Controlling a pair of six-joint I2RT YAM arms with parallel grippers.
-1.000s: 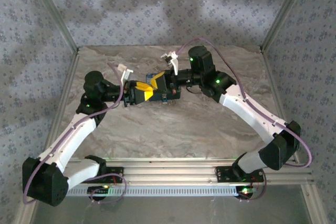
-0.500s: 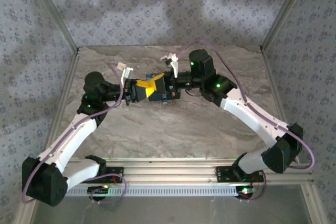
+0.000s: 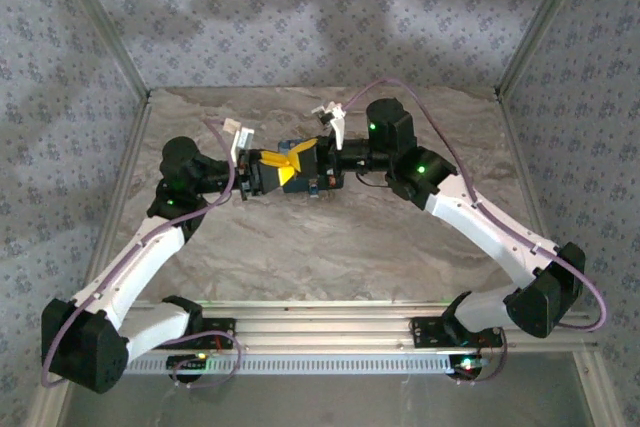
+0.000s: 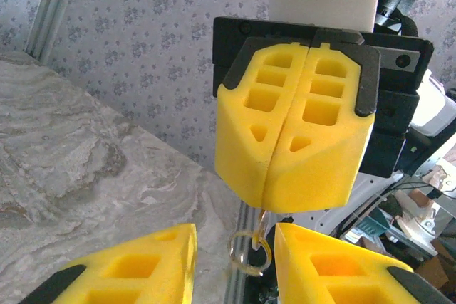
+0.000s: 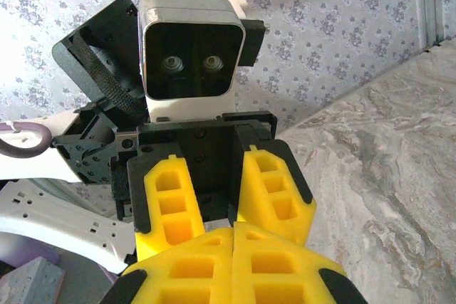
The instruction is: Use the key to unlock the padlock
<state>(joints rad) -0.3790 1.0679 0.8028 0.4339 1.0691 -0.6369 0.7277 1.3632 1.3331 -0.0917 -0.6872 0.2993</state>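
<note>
My right gripper [image 4: 285, 149] faces the left wrist camera with its yellow fingers pressed together on the key [image 4: 265, 220]. The key's tip pokes out below them, and a wire ring [image 4: 249, 250] hangs from it. My left gripper [image 4: 235, 265] is open; its two fingers stand on either side of the ring without touching it. In the right wrist view my right gripper [image 5: 233, 250] is shut, and the left gripper's spread fingers [image 5: 168, 204] point at it. From above, the left gripper [image 3: 275, 172] and the right gripper [image 3: 303, 159] meet tip to tip above the table. The padlock is hidden.
A blue box [image 3: 322, 181] lies on the marble-patterned table [image 3: 330, 247] right under the meeting grippers. Patterned walls and metal frame rails [image 3: 110, 57] close in the back and sides. The arm bases sit on the rail at the near edge [image 3: 330, 332].
The right arm's elbow has swung outward to the right and its wrist has shifted slightly. The left arm has stayed put, its jaws still apart around the key ring.
</note>
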